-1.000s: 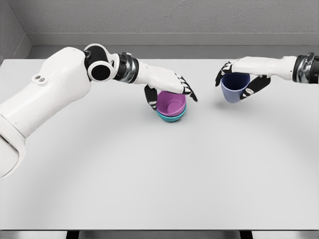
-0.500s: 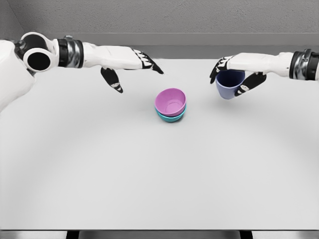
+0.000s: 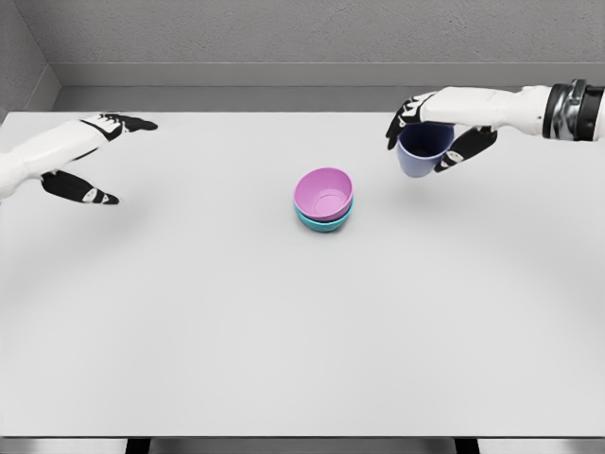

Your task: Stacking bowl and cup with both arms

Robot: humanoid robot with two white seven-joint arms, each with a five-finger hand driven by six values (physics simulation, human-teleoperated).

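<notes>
A purple bowl [image 3: 323, 193] sits nested in a teal bowl [image 3: 324, 223] at the middle of the white table [image 3: 302, 331]. Up and to the right of them, my right hand [image 3: 430, 132] is shut on a blue cup [image 3: 422, 149], holding it above the table with its opening tilted toward me. My left hand [image 3: 90, 156] hovers far off at the left edge, fingers spread and holding nothing.
A grey wall runs behind the table's far edge. The table's front edge lies near the bottom of the picture.
My left hand let go of the purple bowl and swung away to the far left. My right hand has carried the blue cup slightly left and up, toward the bowls.
</notes>
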